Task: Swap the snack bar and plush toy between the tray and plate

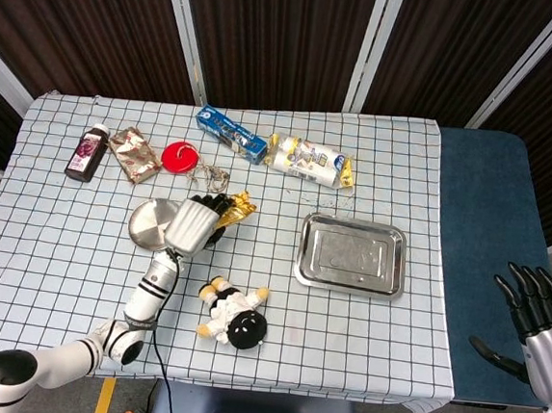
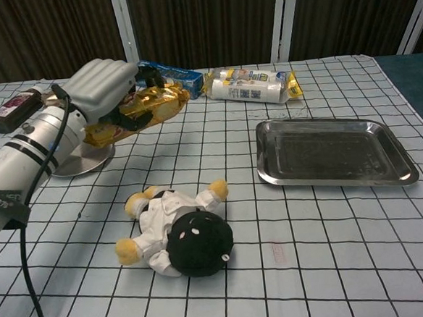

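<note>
My left hand (image 1: 190, 224) (image 2: 102, 83) grips the gold-wrapped snack bar (image 1: 234, 210) (image 2: 144, 109) and holds it lifted, just right of the round metal plate (image 1: 148, 223) (image 2: 73, 166). The plush toy (image 1: 233, 315) (image 2: 176, 230), white-clothed with a black head, lies on the tablecloth in front of me. The rectangular metal tray (image 1: 352, 256) (image 2: 333, 152) sits to the right with nothing in it. My right hand (image 1: 539, 323) hangs off the table at the far right, fingers spread and holding nothing.
Along the back of the table lie a dark bottle (image 1: 87, 153), a brown foil packet (image 1: 136, 154), a red disc (image 1: 177, 156), a blue box (image 1: 230, 134) and a white-yellow snack pack (image 1: 308, 160). A small chain (image 1: 211, 176) lies beside the red disc.
</note>
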`<state>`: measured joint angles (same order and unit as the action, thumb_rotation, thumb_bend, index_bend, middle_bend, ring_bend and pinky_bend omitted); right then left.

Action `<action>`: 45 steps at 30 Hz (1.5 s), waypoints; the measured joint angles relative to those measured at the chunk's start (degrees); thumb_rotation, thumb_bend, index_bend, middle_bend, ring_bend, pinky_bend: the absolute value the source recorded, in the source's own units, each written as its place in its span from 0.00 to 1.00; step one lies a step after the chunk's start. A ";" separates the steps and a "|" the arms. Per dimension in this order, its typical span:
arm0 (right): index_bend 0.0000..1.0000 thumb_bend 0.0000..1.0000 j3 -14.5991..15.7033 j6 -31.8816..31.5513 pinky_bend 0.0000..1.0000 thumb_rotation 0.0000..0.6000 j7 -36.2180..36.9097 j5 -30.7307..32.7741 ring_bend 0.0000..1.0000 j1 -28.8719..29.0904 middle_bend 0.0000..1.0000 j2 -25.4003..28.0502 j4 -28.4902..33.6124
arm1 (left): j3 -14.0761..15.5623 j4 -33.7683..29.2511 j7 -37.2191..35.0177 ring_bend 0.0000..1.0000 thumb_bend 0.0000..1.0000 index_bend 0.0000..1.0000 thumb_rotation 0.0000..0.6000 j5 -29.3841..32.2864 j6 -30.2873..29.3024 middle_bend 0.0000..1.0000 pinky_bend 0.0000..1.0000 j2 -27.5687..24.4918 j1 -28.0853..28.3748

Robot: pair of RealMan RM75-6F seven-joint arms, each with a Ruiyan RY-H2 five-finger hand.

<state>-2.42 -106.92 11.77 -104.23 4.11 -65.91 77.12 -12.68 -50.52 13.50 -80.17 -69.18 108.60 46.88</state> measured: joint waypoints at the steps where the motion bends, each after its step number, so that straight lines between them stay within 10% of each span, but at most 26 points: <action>1: 0.14 0.10 -0.03 0.07 0.00 1.00 -0.16 0.05 0.00 0.02 0.00 -0.07 -0.04 | 0.33 -0.44 -0.08 0.75 0.47 0.69 1.00 0.14 0.01 0.74 0.76 -0.89 -0.80; 27: 0.14 0.10 -0.07 0.22 0.00 1.00 -0.23 0.24 0.00 0.12 0.00 -0.29 -0.13 | 2.89 18.35 -9.01 0.70 0.46 0.64 1.00 0.57 3.20 0.69 0.76 3.18 -3.66; 39: 0.16 0.10 -0.13 0.38 0.00 1.00 -0.68 0.42 0.00 0.14 0.00 -0.44 -0.14 | 3.09 16.58 -12.21 0.07 0.45 0.05 1.00 0.80 5.85 0.07 0.28 2.25 -3.94; 45: 0.16 0.10 -0.03 0.60 0.00 1.00 -0.88 0.42 0.00 0.16 0.00 -0.47 -0.15 | 2.67 13.93 -11.25 0.00 0.45 0.00 1.00 1.44 6.77 0.00 0.19 0.48 -4.09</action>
<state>-2.46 -106.31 10.90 -103.81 4.26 -66.38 76.97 -10.01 -36.59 2.25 -78.73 -62.41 109.08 42.79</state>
